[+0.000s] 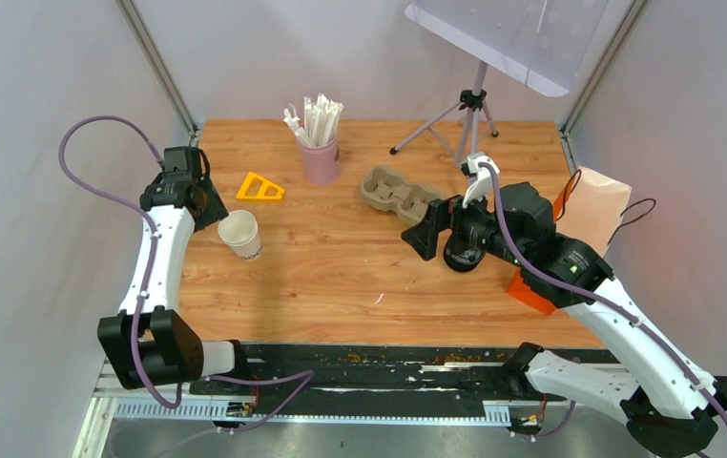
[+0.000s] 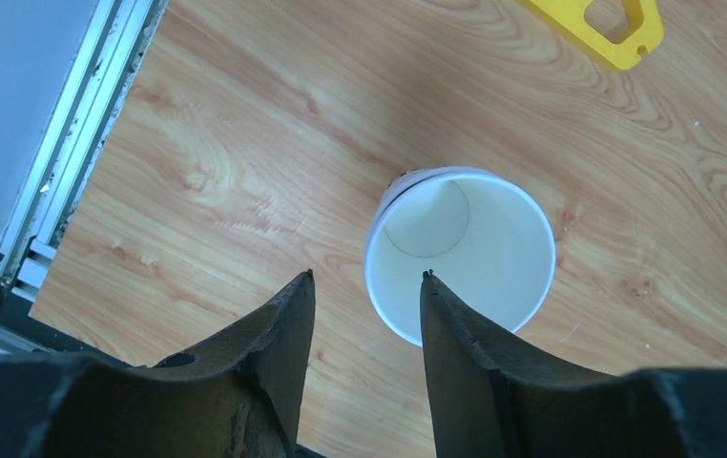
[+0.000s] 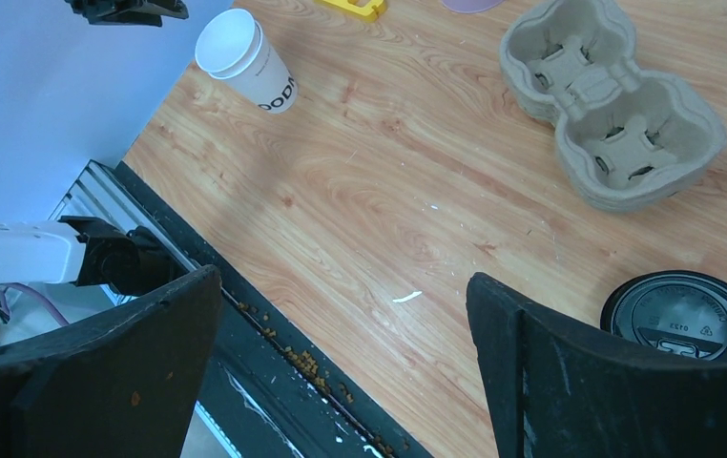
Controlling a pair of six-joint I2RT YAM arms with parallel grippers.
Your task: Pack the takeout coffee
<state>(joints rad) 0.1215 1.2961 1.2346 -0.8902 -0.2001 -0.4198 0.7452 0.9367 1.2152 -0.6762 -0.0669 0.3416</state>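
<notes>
Two nested open-topped white paper cups [image 2: 460, 253] | two-well pulp carrier [image 3: 591, 88] | wood-grain table [image 1: 341, 272]

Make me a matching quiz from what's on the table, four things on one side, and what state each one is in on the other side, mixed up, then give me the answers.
Things
1. stack of two white paper cups
2. cardboard cup carrier
3. pink cup
4. black lid

States
A. holds white sticks
B. both wells empty
C. lying loose, on no cup
D. open top, no lid on it

Pairs: 1-D, 2-B, 3-A, 4-C
</notes>
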